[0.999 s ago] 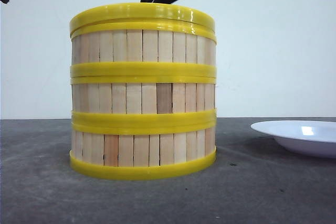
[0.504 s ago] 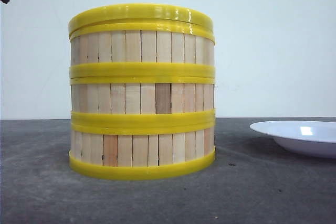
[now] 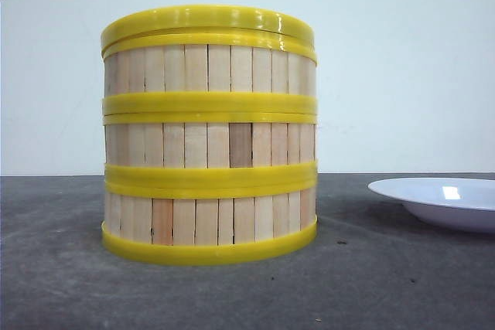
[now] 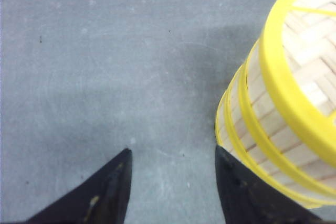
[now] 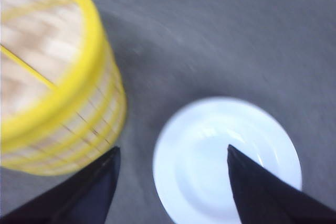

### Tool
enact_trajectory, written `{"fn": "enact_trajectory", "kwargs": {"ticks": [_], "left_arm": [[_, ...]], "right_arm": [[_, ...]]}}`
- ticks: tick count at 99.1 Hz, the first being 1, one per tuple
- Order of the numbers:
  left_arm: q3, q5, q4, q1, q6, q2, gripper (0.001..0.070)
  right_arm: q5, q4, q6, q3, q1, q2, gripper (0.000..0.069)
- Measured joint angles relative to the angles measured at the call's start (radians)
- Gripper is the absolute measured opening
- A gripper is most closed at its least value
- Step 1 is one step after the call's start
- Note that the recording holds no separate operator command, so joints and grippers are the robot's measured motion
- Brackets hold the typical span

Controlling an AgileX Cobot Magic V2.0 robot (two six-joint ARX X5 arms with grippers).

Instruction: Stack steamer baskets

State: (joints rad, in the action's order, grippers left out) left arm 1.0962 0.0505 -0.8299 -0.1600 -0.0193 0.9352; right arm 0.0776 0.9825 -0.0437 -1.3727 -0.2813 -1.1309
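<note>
The three steamer baskets (image 3: 209,137) stand stacked in one upright column on the grey matte table (image 3: 402,284), their round walls of vertical pale wooden slats banded by thick glossy yellow rims, with a woven-bamboo lid (image 4: 310,51) closing the top so nothing inside can be seen. A shallow white plate (image 3: 437,200) lies empty on the table to the column's right, apart from it. The left tool (image 4: 173,166) hovers spread high up to the left of the stack, holding nothing, and the right tool (image 5: 173,166), in a blurred view, appears likewise spread and empty above the plate.
</note>
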Motion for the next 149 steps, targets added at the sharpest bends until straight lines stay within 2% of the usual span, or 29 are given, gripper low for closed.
{"fn": "enact_trajectory", "kwargs": {"ticks": [27, 45, 58, 63, 67, 70, 73, 77, 83, 98, 149], "left_arm": [[-0.148, 0.0, 0.0, 0.0, -0.012, -0.091, 0.0296], [-0.183, 0.0, 0.003, 0.0, -0.019, -0.119, 0.0296], [-0.183, 0.0, 0.005, 0.0, -0.019, -0.118, 0.0294], [-0.183, 0.0, 0.005, 0.0, -0.019, -0.118, 0.0252], [-0.183, 0.0, 0.005, 0.0, -0.019, -0.118, 0.0168], [-0.183, 0.0, 0.005, 0.0, -0.022, -0.118, 0.0109], [-0.183, 0.0, 0.005, 0.0, -0.023, -0.119, 0.0071], [-0.183, 0.0, 0.005, 0.0, -0.023, -0.118, 0.0049], [-0.183, 0.0, 0.004, 0.0, -0.023, -0.118, 0.0034], [-0.183, 0.0, 0.001, 0.0, -0.026, -0.118, 0.0031], [-0.183, -0.007, 0.003, 0.001, -0.021, -0.125, 0.003]], "right_arm": [[-0.001, -0.024, 0.044, 0.396, 0.151, 0.282, 0.0397], [0.0, -0.05, 0.065, 0.542, 0.177, 0.423, 0.0397], [0.0, -0.049, 0.077, 0.551, 0.177, 0.45, 0.0397], [0.001, -0.048, 0.079, 0.551, 0.177, 0.449, 0.0377], [0.001, -0.048, 0.086, 0.551, 0.177, 0.449, 0.0302], [0.002, -0.048, 0.087, 0.551, 0.177, 0.447, 0.0198], [0.002, -0.048, 0.088, 0.551, 0.177, 0.445, 0.0129], [0.001, -0.049, 0.09, 0.551, 0.177, 0.441, 0.0077], [0.0, -0.049, 0.093, 0.551, 0.177, 0.436, 0.0041], [0.0, -0.055, 0.101, 0.551, 0.177, 0.437, 0.0019], [0.0, -0.06, 0.101, 0.551, 0.177, 0.438, 0.0017]]}}
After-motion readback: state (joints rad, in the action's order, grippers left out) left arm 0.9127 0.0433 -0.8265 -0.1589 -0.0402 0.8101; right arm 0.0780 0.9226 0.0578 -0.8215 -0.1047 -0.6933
